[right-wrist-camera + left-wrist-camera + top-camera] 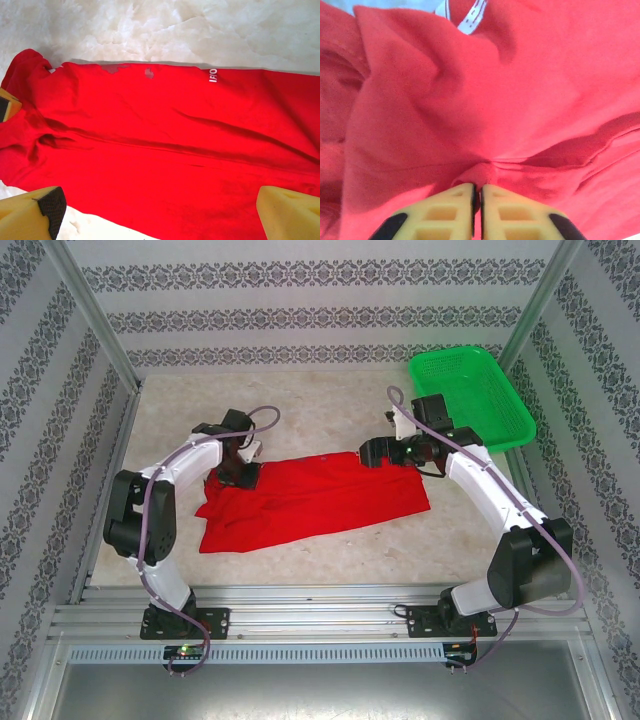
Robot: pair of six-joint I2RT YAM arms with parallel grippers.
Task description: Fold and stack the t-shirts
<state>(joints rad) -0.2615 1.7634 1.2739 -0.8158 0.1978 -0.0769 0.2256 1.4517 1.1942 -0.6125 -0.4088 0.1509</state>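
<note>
Red cloth, plain side up: one t-shirt [312,496], lying at the middle of the table [300,405] between the two arms. It is spread as a long, creased band, and a sliver of white lettering shows at its far edge.

Left gripper [476,197]: fingers pressed together on a small ridge of cloth at the shirt's left end.

Right gripper [160,212]: fingers spread wide, holding nothing, poised well above the shirt's right end.

Green mesh basket [470,395]: far right corner of the table, apart from the shirt.

Progress, as judged: early. The shirt looks at most doubled along its length. It is wrinkled and not yet a compact fold. The crosswise folds and the smoothing are left, and no stack has been started.
</note>
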